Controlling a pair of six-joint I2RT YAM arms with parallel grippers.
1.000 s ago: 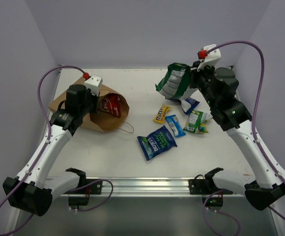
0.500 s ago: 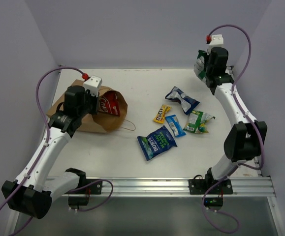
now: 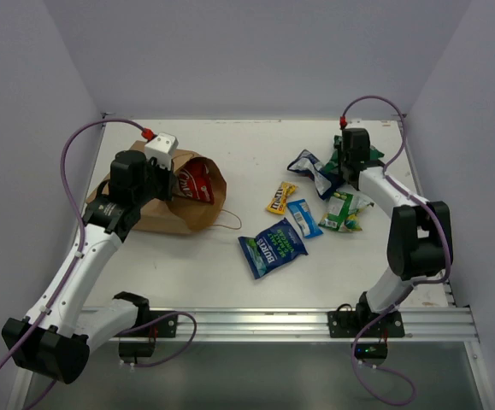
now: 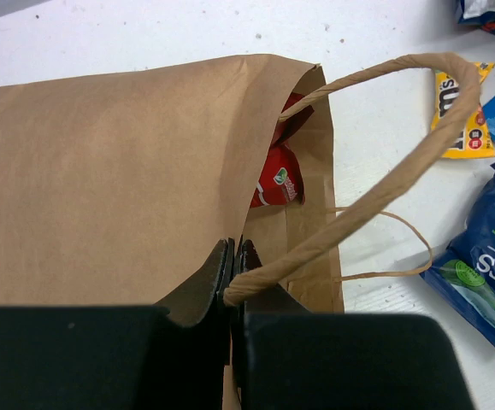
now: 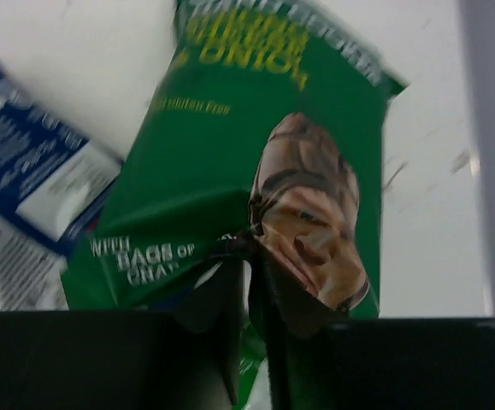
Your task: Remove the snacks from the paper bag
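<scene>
The brown paper bag [image 3: 179,209] lies on its side at the left, mouth facing right, and fills the left wrist view [image 4: 119,179]. A red chip bag [image 3: 194,182] shows inside its mouth, also in the left wrist view [image 4: 277,175]. My left gripper [image 3: 149,175] is shut on the rim of the bag's mouth. My right gripper [image 3: 350,158] is letting go of a dark green chip bag [image 5: 256,162], low over the table at the far right. Other snacks lie out: a dark blue bag [image 3: 315,171], a yellow pack [image 3: 279,198], a light blue pack [image 3: 303,218], a small green pack [image 3: 345,211] and a blue bag [image 3: 272,247].
The white table [image 3: 230,282] ends at a metal rail in front. Purple walls close in the back and both sides. The right arm stretches along the right wall. The bag's second handle [image 3: 221,224] loops onto the table.
My right gripper has swung the dark green bag from high over the centre-right out to the far right corner, then down low beside the dark blue bag. The left gripper and paper bag barely moved.
</scene>
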